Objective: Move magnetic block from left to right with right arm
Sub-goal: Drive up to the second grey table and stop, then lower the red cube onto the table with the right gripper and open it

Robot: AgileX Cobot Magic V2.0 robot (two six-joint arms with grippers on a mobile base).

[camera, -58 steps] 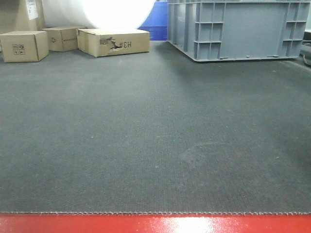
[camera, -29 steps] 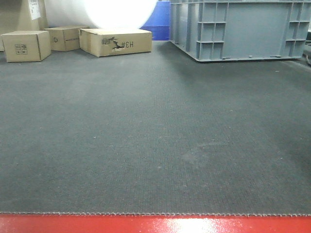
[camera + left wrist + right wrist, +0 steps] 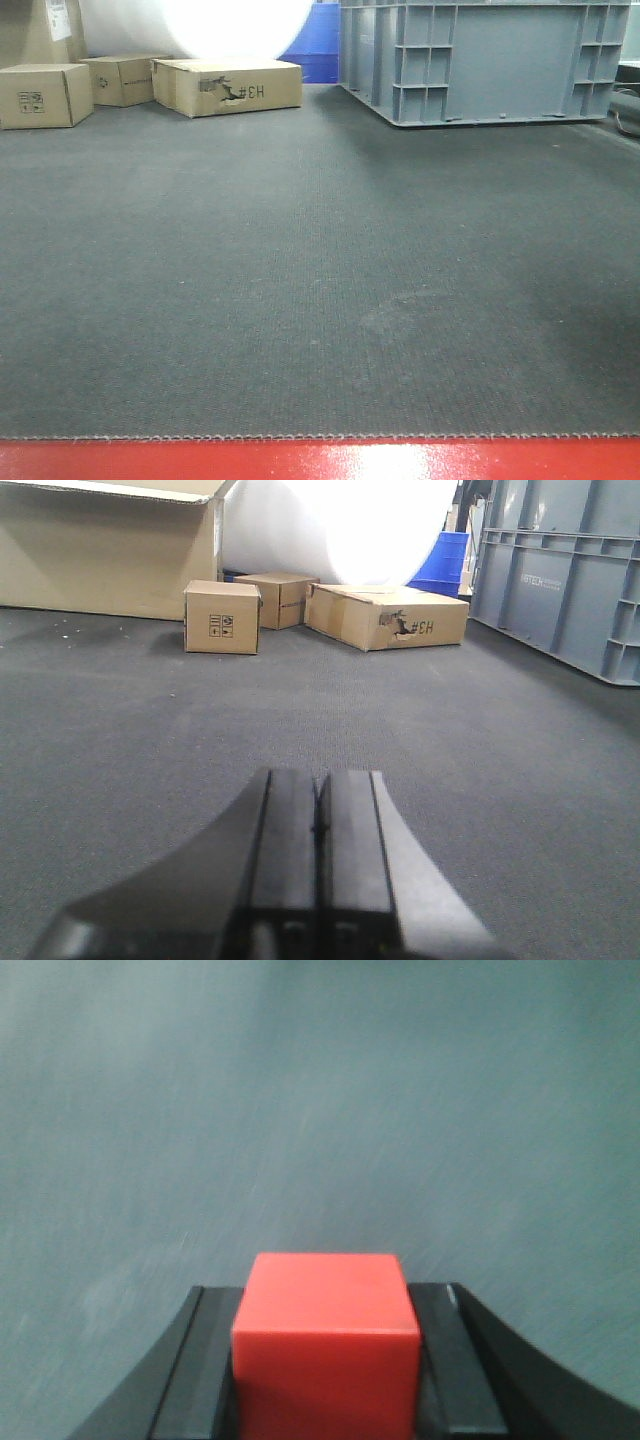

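The magnetic block (image 3: pixel 325 1345) is a plain red cube clamped between the two black fingers (image 3: pixel 190 1380) of the right gripper (image 3: pixel 325 1370), seen only in the right wrist view; one flat face is turned squarely toward that camera and its top face tilts away, edges running parallel to the fingers; being a cube, it has no long axis to speak of; its faces carry no marking; behind it lies blurred grey mat (image 3: pixel 320 1100), and whether the block touches the mat cannot be told.

The left gripper (image 3: pixel 318 870) has its fingers pressed flat together with nothing between them, only a thin seam showing; it is held well above the dark ribbed mat (image 3: pixel 150 740).

At the far left of the mat stand brown cardboard boxes; the flat torn box (image 3: pixel 228 86) reads "#3H" in the front view and "#SH" or similar, mirrored, in the left wrist view, so the exact characters cannot be settled; the small cube-shaped box (image 3: pixel 222 617) bears a block of handling symbols too small to read; another small box (image 3: pixel 122 80) stands behind it; a large open carton (image 3: pixel 110 545) is at the far left in the wrist view.

A grey plastic crate (image 3: pixel 480 60) stands at the far right, with faint embossed lettering on its side (image 3: pixel 545 580) that cannot be read; a blue bin (image 3: pixel 320 40) is beside it; a red strip (image 3: pixel 320 460) edges the mat nearest the front camera.
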